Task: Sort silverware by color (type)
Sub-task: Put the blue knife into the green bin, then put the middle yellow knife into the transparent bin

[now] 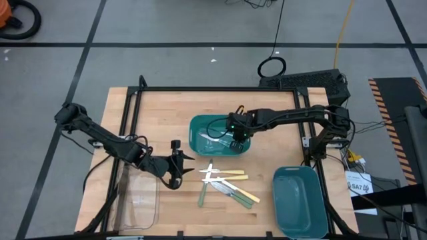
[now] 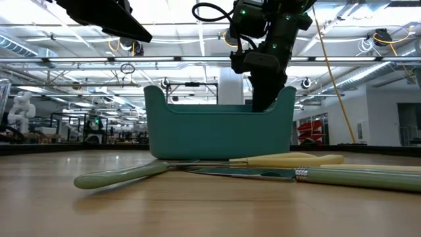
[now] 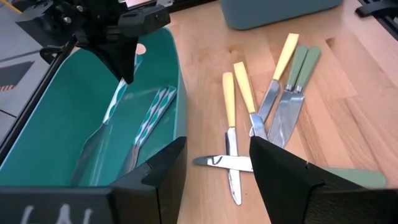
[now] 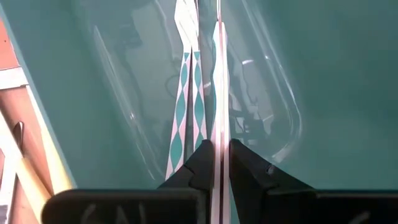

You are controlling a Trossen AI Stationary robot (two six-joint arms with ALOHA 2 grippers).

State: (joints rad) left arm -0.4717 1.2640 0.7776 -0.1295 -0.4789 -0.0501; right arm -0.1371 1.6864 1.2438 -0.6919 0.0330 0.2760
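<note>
Lying closest to the low camera are green-handled pieces (image 2: 122,175), with yellow-handled knives behind, part of the loose silverware (image 1: 223,183) heaped near the desk's front edge, roughly mid-width.

Behind them, near the desk's centre, sits the teal bin (image 1: 200,127). The right gripper (image 4: 216,155) is down inside it, fingers pinched on a slim piece with a teal-and-white diamond-patterned handle (image 4: 219,81). A couple of matching patterned pieces (image 3: 149,118) already lie on the bin floor, so I'd say this is the drop-off step for that type.

The left gripper (image 1: 179,164) hovers just beside the heap on its left-edge side, jaws partly open, holding nothing. A second teal bin (image 1: 298,200) waits at the front right corner and a clear tray (image 1: 137,200) at the front left, both with nothing in them as far as I can tell.

Next move, my guess: right arm lets go, lifts clear without dragging the piece back out, then someone tackles the yellow and green ones, which overlap each other, so picking one cleanly looks fiddly.
</note>
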